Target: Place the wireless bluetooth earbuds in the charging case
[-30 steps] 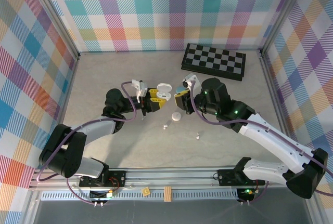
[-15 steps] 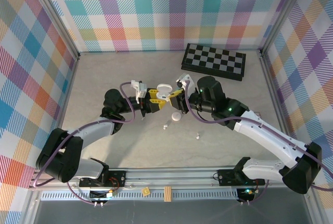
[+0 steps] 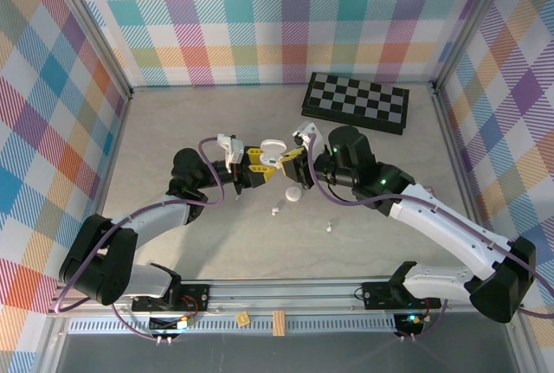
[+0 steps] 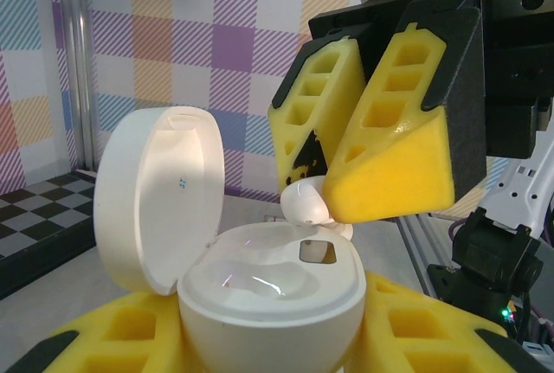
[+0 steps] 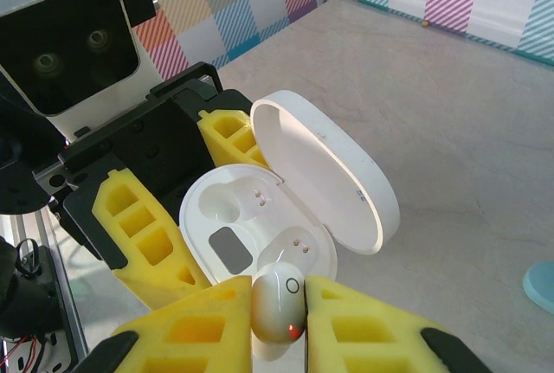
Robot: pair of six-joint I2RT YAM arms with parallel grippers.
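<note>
We see the left gripper [image 3: 259,163] clamped on the open white charging case [image 5: 227,210], and the right gripper [image 3: 292,160] closed on one white earbud [image 5: 277,297], just above the case's wells.

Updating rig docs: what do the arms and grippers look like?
Left arm and right arm: black joint housings, white link shells, external purple cables. Green LEDs on the right arm. Left gripper and right gripper: black brackets, yellow wedge fingers with rectangular cut-outs.

Earbud [image 5: 277,302] base hidden btwn pads [image 5: 368,325].
</note>
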